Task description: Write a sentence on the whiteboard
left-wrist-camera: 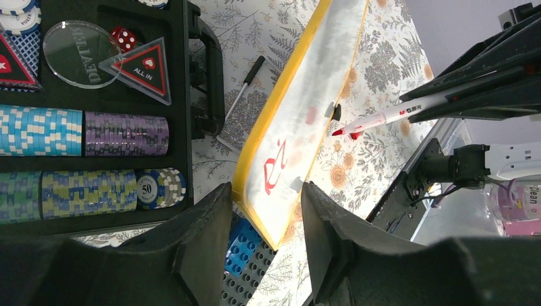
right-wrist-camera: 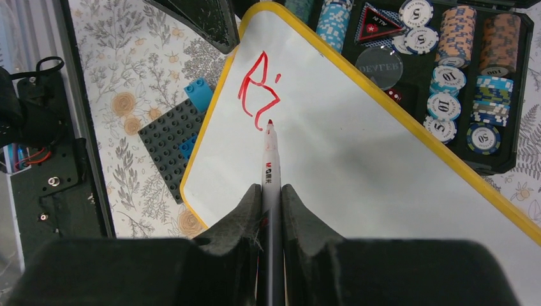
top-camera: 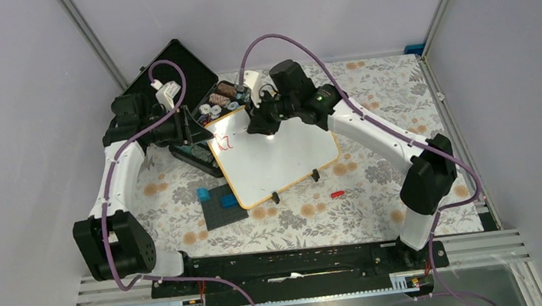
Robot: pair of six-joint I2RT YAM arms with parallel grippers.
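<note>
The whiteboard [top-camera: 284, 159] leans on its two black feet at the table's middle, with a yellow-tan frame. Red strokes reading about "Ri" [right-wrist-camera: 258, 92] are the only part of the sentence showing, near the board's upper left corner [left-wrist-camera: 275, 167]. My right gripper [right-wrist-camera: 271, 191] is shut on a white red-tipped marker [right-wrist-camera: 270, 159], whose tip sits just right of those strokes. My left gripper [left-wrist-camera: 265, 191] straddles that same corner of the whiteboard [left-wrist-camera: 306, 108], one finger in front of the board and one behind it. In the top view the left gripper [top-camera: 204, 135] and right gripper [top-camera: 263, 125] are a little apart over the board's far edge.
An open black case of poker chips [top-camera: 191, 85] lies behind the board, close to both grippers. A dark grey plate with blue blocks [top-camera: 221, 203] sits by the board's near left corner. A red cap [top-camera: 337, 192] lies near the board's right foot. A black-handled screwdriver [left-wrist-camera: 245, 83] rests beside the case.
</note>
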